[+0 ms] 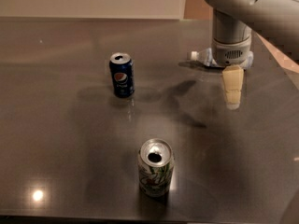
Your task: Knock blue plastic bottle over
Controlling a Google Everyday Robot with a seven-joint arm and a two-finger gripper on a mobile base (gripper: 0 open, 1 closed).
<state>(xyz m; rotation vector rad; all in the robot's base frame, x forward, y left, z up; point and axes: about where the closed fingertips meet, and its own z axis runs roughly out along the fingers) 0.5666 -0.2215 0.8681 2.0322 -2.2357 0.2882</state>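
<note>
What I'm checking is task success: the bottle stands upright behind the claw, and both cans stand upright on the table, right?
Not quite. The camera view shows the bottle lying on its side, cap to the left, behind the claw, which is over the right part of the table. The Pepsi can and the green can do stand upright.

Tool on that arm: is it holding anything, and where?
Nothing. The tool hangs bare above the table; the blue plastic bottle lies behind it.

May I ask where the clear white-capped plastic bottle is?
The bottle lies toppled at the far right of the table, behind the wrist; the gripper hangs before it.
</note>
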